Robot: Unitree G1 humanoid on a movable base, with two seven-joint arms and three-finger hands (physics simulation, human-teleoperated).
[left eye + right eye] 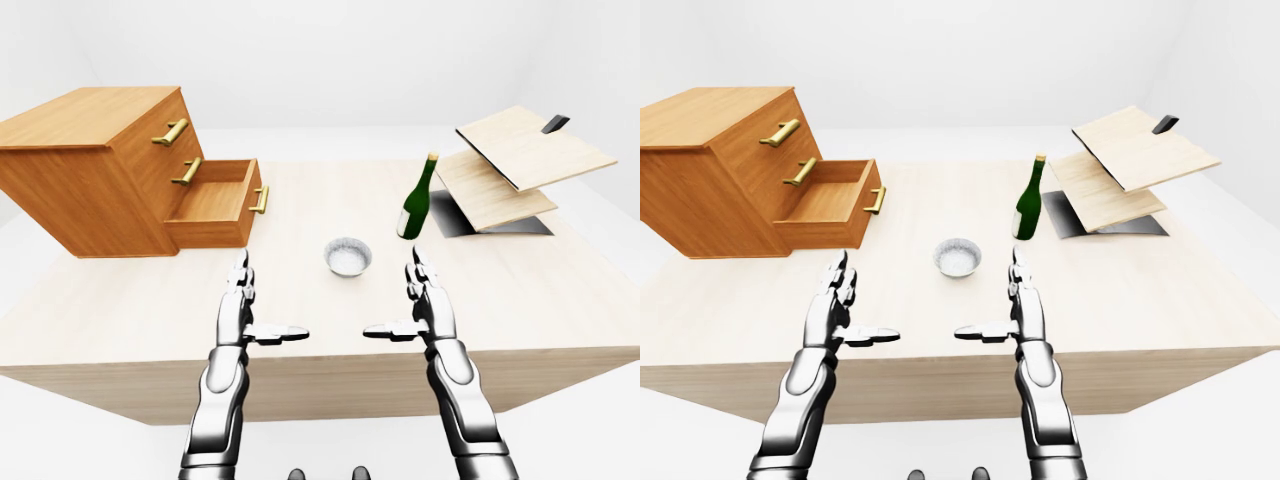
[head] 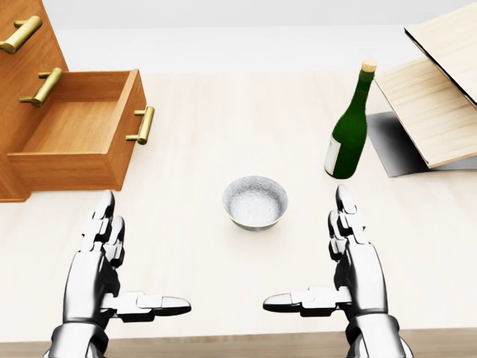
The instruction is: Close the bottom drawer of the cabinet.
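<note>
Both our hands, left hand [image 2: 100, 257] & right hand [image 2: 354, 261], hover open and empty, so we have yet to press the bottom drawer [image 2: 82, 138] front squarely w/ left palm.

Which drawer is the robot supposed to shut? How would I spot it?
Find the wooden cabinet at the table's left end in the left-eye view. It has three gold-handled drawers; the bottom drawer is the only one pulled out, showing its empty inside.

Bottom drawer [image 1: 215, 203] open; hands apart
</note>
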